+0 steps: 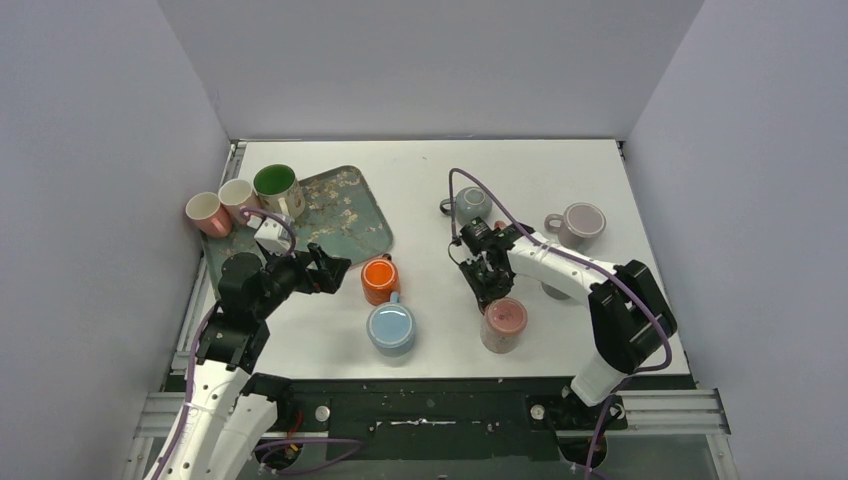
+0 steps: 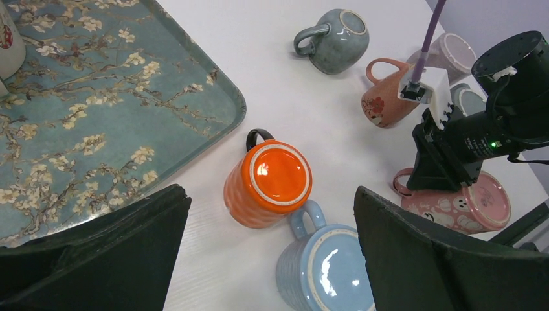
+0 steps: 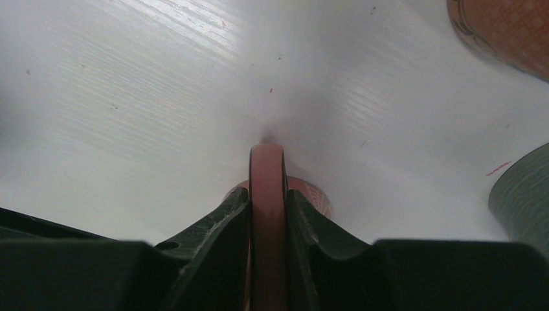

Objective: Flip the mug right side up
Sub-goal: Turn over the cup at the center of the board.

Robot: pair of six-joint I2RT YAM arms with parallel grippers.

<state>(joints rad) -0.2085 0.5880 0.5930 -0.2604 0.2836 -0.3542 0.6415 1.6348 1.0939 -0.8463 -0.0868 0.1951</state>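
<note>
White counter, 3 pale grey walls. R pincer pinches pink mug's handle, mug base-up near front edge; L pincer spread wide by orange mug.

floral tray | left on table | green mug upright

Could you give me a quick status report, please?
Left gripper open, idle by orange mug. Right gripper shut on handle of pink mug; mug upside down on table. Grey mug close by, not touching.
</note>
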